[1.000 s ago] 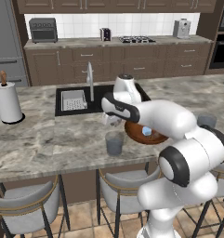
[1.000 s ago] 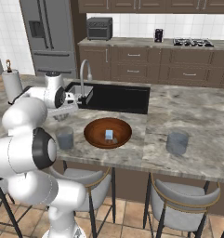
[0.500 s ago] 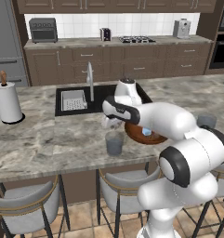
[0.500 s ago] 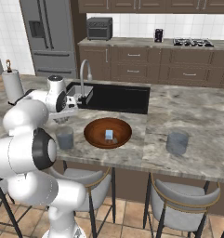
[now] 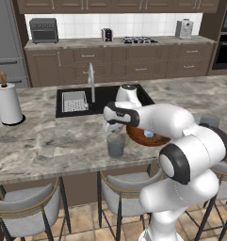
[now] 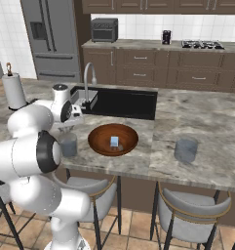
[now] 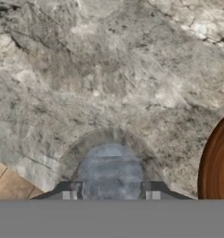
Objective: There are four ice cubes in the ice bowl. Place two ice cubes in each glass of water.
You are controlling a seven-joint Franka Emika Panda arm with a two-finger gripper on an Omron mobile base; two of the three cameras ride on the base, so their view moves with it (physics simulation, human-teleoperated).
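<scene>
Claw (image 7: 111,194) hangs right over the near glass of water (image 5: 116,145), which suits a drop straight down — you see the tumbler's rim ring the view just past the fingertips (image 7: 73,191); the tips stand apart with a see-through ice cube between them, so judge the claw as holding it; whether a cube went in you cannot tell through the grey water. Just beside that glass sits the ice bowl (image 6: 95,142), its brown rim (image 7: 219,160) edging the hand view; one ice cube (image 6: 114,142) lies near its middle, and a pale blue bit shows in the bowl (image 5: 148,134) from the left base view — how many remain is unclear. The other glass (image 6: 186,149) stands well apart on the tabletop (image 5: 49,141), past the bowl; you will likely return to the bowl after the drop.
</scene>
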